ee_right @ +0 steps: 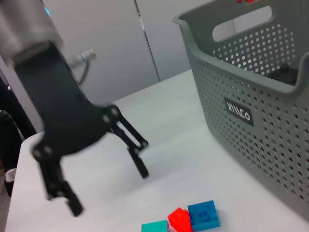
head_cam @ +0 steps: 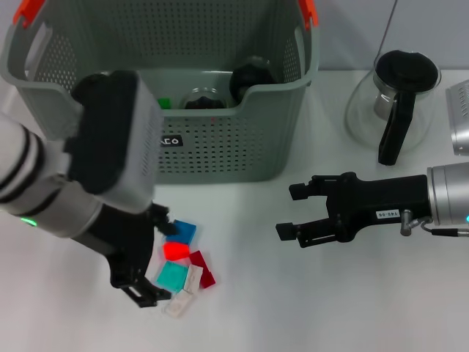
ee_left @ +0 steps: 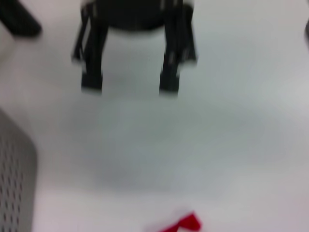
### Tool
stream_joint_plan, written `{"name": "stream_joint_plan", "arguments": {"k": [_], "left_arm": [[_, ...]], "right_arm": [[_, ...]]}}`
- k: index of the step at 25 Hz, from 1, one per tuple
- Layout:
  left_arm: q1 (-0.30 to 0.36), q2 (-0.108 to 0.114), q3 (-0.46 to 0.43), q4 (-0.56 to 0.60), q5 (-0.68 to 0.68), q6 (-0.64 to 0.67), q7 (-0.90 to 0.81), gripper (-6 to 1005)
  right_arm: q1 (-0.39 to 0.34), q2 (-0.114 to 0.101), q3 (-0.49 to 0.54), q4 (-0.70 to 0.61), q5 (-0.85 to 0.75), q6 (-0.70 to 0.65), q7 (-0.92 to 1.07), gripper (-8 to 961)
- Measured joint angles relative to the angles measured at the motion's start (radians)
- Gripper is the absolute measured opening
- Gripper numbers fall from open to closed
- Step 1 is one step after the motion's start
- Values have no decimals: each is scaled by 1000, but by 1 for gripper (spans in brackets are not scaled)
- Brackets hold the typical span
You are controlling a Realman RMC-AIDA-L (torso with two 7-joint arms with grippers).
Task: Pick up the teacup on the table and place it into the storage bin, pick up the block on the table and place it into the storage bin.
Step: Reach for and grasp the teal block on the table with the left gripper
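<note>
Left tool (head_cam: pixel 157 253) open at block pile (head_cam: pixel 183 260), glass teapot (head_cam: pixel 392 103) well apart

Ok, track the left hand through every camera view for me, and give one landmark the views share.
Head view: the left hand is open at lower left, over the coloured blocks.
Left wrist view: its own fingers do not show; the black hand at the top is the right hand.
Right wrist view: the left hand is left of centre, fingers spread above the table.
Shared landmark: the storage bin, also and.
</note>
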Motion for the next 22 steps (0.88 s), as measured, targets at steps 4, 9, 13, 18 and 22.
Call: {"name": "stream_joint_plan", "arguments": {"k": [4,9,13,18,22], "left_arm": [[-27,1,97,-91,142,-98,-15,933],[-51,1,173,-164,239,-165,-43,933],[-79,4,184,-209,265,-166,-70,933],[-100,5,208,-241,285,-177,-101,932],[-109,4,221,-249,286,-192,-118,932]], "right_arm": [[0,0,3,1,0,0,4,924],[0,2,6,3,0,0,7,925],[0,4,8,2,0,1,9,925],[0,5,10,-2,0,1,11,925],[0,3,10,-4,0,1,11,925]]}}
